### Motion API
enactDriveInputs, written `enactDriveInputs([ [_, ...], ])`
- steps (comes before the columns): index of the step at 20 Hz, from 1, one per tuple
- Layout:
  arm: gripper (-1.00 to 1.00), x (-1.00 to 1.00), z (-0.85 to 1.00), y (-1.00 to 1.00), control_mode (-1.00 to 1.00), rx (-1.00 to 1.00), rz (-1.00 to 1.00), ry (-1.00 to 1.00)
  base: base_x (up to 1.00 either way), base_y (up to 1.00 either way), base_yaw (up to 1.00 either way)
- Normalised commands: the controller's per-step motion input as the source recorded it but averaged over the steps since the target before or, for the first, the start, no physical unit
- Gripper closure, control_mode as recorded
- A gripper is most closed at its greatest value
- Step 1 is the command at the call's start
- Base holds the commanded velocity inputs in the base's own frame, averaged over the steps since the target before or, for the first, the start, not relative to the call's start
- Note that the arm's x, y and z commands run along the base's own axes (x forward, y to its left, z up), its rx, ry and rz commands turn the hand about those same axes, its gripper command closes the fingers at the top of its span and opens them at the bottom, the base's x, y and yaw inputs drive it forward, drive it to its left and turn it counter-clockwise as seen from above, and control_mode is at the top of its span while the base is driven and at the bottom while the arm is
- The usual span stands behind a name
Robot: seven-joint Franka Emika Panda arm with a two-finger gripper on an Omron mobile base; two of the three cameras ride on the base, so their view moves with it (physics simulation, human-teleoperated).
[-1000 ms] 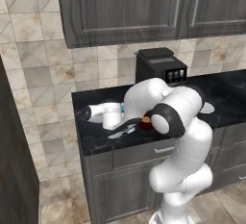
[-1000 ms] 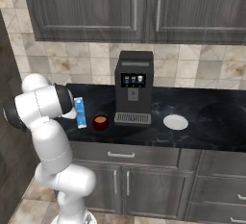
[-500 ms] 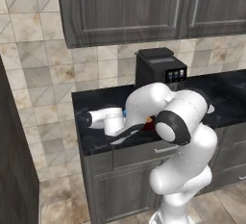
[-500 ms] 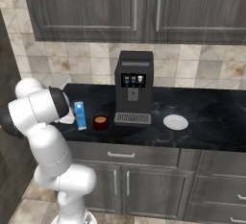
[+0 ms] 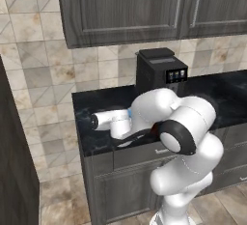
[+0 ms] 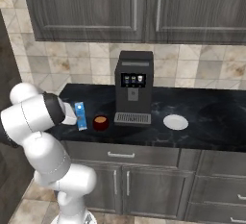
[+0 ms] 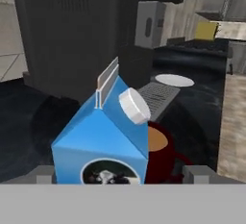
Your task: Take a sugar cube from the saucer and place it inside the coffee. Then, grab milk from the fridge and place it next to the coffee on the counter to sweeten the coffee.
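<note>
The milk (image 6: 80,115) is now stood near the surface's (image 6: 202,122) left edge, just beside the coffee (image 6: 100,121); the hand (image 7: 120,175) is close up to it, a finger to either side.

My two base cameras sit behind my arm, left and right, looking forward and down at the same stretch of table (image 6: 202,117) with the coffee machine (image 6: 133,87) against the tiled wall. The camera on my hand looks along my claw from very close, the milk (image 7: 103,143) looming just ahead.
</note>
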Motion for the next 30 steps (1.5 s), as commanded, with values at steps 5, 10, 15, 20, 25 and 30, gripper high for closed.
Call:
enactDriveInputs([
  [5,-1.00,-0.03,0.00,0.00,-1.00,0.00,-0.01,-0.07,0.00,0.00,0.00],
  [10,-1.00,-0.19,0.00,0.02,-1.00,0.00,-0.02,-0.11,0.00,0.00,0.00],
  [15,-1.00,-0.05,0.00,0.11,-1.00,0.00,-0.04,-0.09,0.00,0.00,0.00],
  [20,-1.00,0.00,0.00,0.06,-1.00,0.00,-0.05,-0.07,0.00,0.00,0.00],
  [25,-1.00,0.00,0.06,0.00,-1.00,0.00,-0.07,-0.06,0.00,0.00,0.00],
  [30,-1.00,0.00,0.20,0.00,-1.00,0.00,-0.09,-0.06,0.00,0.00,0.00],
])
